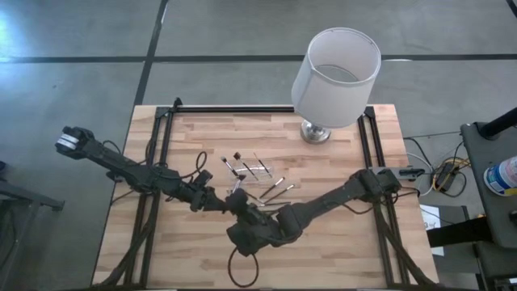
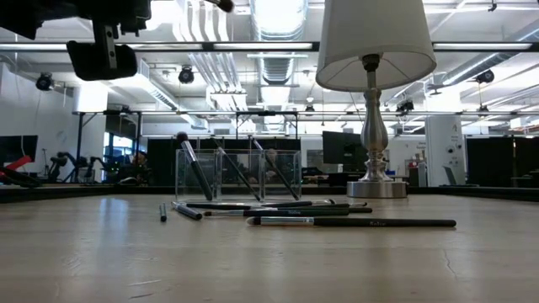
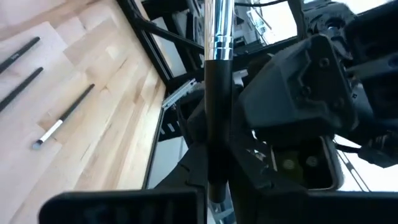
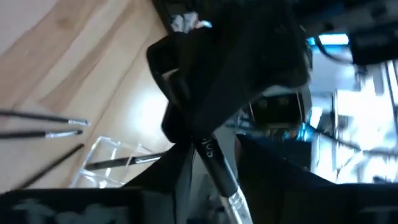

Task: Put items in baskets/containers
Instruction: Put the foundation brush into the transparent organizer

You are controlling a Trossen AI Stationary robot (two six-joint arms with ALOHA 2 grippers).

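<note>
Over the middle of the table my left gripper (image 1: 216, 200) is shut on a brush (image 3: 217, 81) that has a black handle and a silver ferrule. My right gripper (image 1: 240, 208) faces it from the right, open, with its fingers on either side of the same brush (image 4: 217, 171). A clear compartmented container (image 2: 238, 174) stands farther back, and several brushes lean inside it. More brushes (image 1: 275, 191) lie flat on the wood beside it. My left gripper pinches the brush's black handle (image 3: 214, 158) between its two fingers, just past the silver ferrule. The fingers come level from the table's left and lie across the brush. The brush is lifted clear of the table. I cannot tell whether my right gripper's fingers (image 4: 177, 168) touch the brush.
A lamp with a white drum shade (image 1: 335, 77) stands at the table's far right. A black cable loop (image 1: 242, 271) hangs by my right gripper, over the table top. Bare wood lies at the near left and near right of the table (image 1: 145, 242).
</note>
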